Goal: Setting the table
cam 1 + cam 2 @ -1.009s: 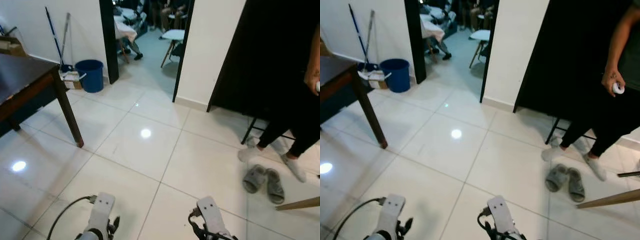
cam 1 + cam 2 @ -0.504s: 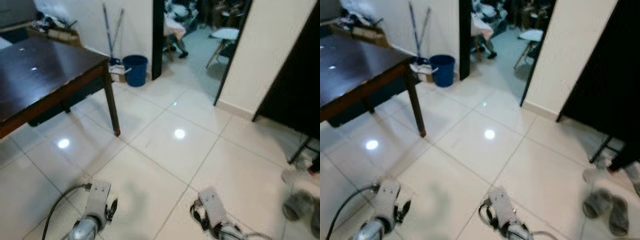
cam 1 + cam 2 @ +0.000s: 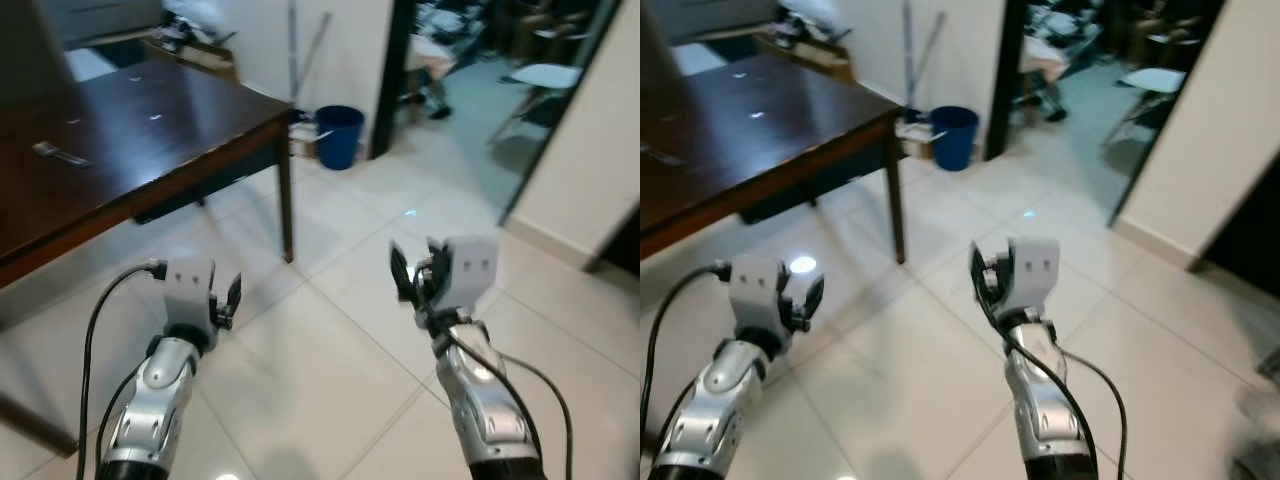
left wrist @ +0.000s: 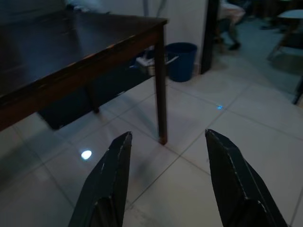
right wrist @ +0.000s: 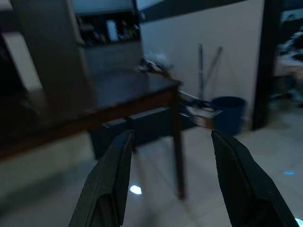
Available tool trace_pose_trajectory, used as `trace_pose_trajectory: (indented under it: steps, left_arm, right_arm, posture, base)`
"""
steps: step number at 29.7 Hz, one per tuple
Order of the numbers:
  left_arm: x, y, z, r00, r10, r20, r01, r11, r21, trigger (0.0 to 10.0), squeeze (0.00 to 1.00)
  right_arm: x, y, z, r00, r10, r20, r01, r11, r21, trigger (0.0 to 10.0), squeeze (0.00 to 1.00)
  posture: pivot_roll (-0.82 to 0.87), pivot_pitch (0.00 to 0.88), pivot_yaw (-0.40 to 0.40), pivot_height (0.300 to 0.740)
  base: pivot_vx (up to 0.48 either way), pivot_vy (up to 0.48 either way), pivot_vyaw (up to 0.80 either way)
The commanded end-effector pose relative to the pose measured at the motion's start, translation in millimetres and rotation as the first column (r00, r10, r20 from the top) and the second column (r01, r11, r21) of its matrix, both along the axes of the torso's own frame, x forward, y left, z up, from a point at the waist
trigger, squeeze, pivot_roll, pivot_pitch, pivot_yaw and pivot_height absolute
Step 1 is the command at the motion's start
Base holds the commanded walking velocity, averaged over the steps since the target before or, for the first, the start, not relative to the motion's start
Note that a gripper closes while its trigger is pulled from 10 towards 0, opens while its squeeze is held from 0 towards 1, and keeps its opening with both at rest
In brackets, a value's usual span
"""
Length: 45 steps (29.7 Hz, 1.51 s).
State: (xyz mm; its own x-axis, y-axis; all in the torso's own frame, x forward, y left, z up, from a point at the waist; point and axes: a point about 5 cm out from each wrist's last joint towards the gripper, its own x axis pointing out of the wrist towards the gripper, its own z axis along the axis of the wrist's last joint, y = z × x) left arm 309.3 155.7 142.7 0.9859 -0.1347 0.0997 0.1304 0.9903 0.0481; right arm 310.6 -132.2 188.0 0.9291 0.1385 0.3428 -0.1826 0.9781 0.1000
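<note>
— So, where are you standing?

— On white tiled floor [image 3: 330,370], facing the corner of a dark wooden surface [image 3: 130,140] off to my left. 1 of its legs [image 3: 286,215] comes down on the tiles ahead of me.

— Anything on that surface?

— 1 small object [image 3: 58,153] lies near its left part; it looks like a piece of cutlery, but it's too blurred for me to be sure. Beyond the far end there's some clutter [image 3: 195,45] I can't make out.

— And your arms?

— Both are raised in front of me, over the floor and touching nothing. My left gripper [image 4: 165,189] points at the leg, its jaws spread wide and empty. My right gripper [image 5: 170,184] is the same: jaws wide apart, holding nothing, aimed toward the surface's corner.

— What's beyond?

— A blue bucket [image 3: 339,136] stands on the floor by the wall, past the surface's corner, with 2 long handles [image 3: 300,45] leaning on the wall beside it. Right of the bucket is a dark-framed doorway [image 3: 385,80], and through it a white chair [image 3: 545,85] in another room.
</note>
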Motion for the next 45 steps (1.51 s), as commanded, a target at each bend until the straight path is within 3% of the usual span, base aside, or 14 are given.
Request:
trace_pose_trajectory:
  steps: [1, 5, 8, 12, 13, 34, 45]
  left_arm:
    - [-1.1, -2.8, 7, 1.0, 0.006, 0.01, -0.006, 1.0, 0.007, 10.0, 0.0]
    - [0.6, -12.3, 24, 0.996, 0.003, 0.084, -0.008, 0.998, 0.059, 10.0, 0.0]
    - [1.4, -19.7, 29, 0.995, -0.001, 0.096, -0.004, 0.998, 0.055, 10.0, 0.0]
    - [0.9, -26.0, 32, 0.996, -0.012, 0.093, 0.008, 0.999, 0.039, 10.0, 0.0]
    - [0.4, -31.5, 35, 0.996, -0.026, 0.09, 0.023, 0.999, 0.034, 10.0, 0.0]
    - [-0.9, -30.9, 39, 0.996, -0.014, 0.086, 0.011, 0.999, 0.037, 10.0, 0.0]
    - [-0.7, -41.9, 47, 0.992, -0.049, 0.115, 0.045, 0.998, 0.034, 10.0, 0.0]
  right_arm:
    - [-5.5, 1.7, 8, 1.0, 0.016, 0.013, -0.017, 0.998, 0.061, 10.0, 0.0]
    - [-10.7, 9.2, 17, 0.998, 0.048, 0.034, -0.051, 0.994, 0.096, 10.0, 0.0]
    - [-11.9, 11.0, 17, 0.998, 0.058, 0.021, -0.06, 0.993, 0.104, 10.0, 0.0]
    - [-13.4, 11.7, 13, 0.998, 0.058, -0.006, -0.058, 0.995, 0.086, 10.0, 0.0]
    - [-15.6, 12.7, 10, 0.998, 0.056, -0.022, -0.055, 0.998, 0.04, 10.0, 0.0]
    - [-20.7, 23.1, 12, 0.993, 0.112, -0.036, -0.113, 0.993, -0.031, 10.0, 0.0]
    - [-20.5, 13.9, 26, 0.994, 0.112, 0.004, -0.113, 0.992, 0.052, 10.0, 0.0]
  posture:
    - [-0.08, 0.0, 0.055, 0.74]
    - [-0.08, 0.0, 0.055, 0.74]
    - [-0.08, 0.0, 0.058, 0.74]
    - [-0.08, 0.0, 0.062, 0.74]
    - [-0.08, 0.0, 0.067, 0.74]
    - [-0.08, 0.0, 0.066, 0.74]
    - [-0.09, 0.0, 0.07, 0.74]
  base:
    - [0.0, 0.0, 0.61]
    - [0.334, 0.0, 0.15]
    - [0.48, 0.0, 0.0]
    - [0.48, 0.0, 0.0]
    - [0.48, 0.0, 0.74]
    - [0.48, 0.0, 0.75]
    - [0.48, 0.0, 0.37]
